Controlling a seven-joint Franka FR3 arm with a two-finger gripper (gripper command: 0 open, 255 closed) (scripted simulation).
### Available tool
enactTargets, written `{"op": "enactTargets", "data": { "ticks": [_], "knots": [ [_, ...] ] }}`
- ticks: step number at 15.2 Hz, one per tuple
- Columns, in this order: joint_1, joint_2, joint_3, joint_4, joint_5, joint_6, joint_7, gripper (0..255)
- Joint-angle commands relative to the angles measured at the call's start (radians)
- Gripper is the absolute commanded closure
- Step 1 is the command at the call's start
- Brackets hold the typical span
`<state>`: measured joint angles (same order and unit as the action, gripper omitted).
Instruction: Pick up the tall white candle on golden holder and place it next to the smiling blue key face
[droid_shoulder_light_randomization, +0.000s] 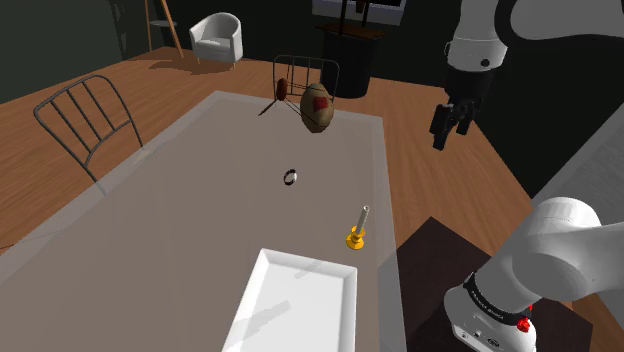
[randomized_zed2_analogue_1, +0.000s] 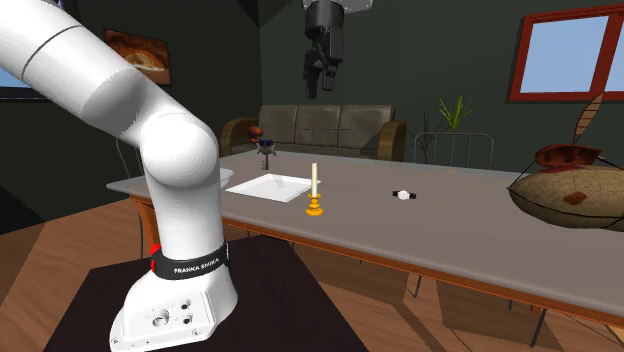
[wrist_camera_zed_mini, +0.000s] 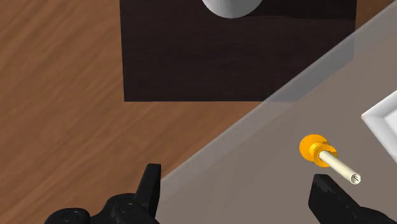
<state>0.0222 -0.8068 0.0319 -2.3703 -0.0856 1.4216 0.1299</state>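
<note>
Table (droid_shoulder_light_randomization: 180, 240): long, grey, and carries the tray and the items listed below it.
Arm (droid_shoulder_light_randomization: 560, 250): white, rises from the dark stand (droid_shoulder_light_randomization: 425, 262), which sits past the table edge on the tray's long side.
Tray (droid_shoulder_light_randomization: 300, 300): white, rectangular, flat on the table; taken as the reference.
Brown oval object (droid_shoulder_light_randomization: 317, 108): set in a wire frame at the table end far from the tray.
Gripper (droid_shoulder_light_randomization: 448, 130): black, hangs high in the air, well apart from the tray, out beyond the table edge over the wooden floor (wrist_camera_zed_mini: 57, 95). In the wrist view its fingers (wrist_camera_zed_mini: 149, 184) stand spread and touch nothing.
Candle (droid_shoulder_light_randomization: 358, 230): pale stick in an orange-gold holder, upright on the table. It is just beside the tray's corner, near the stand-side edge, and does not touch the tray. It is well below the gripper and apart from it.
Ring-like object (droid_shoulder_light_randomization: 290, 177): small, dark and white, on the table between the tray and the oval object; type not determinable.
</note>
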Motion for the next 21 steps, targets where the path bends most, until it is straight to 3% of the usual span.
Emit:
{"op": "enactTargets", "data": {
  "ticks": [1,11,21],
  "knots": [
    [0.0,0.0,0.0,0.0,0.0,0.0,0.0,0],
    [0.034,0.27,0.068,-0.07,0.146,0.204,0.125,0],
    [0.078,0.624,0.129,-0.033,0.282,0.403,0.207,0]
  ]
}}
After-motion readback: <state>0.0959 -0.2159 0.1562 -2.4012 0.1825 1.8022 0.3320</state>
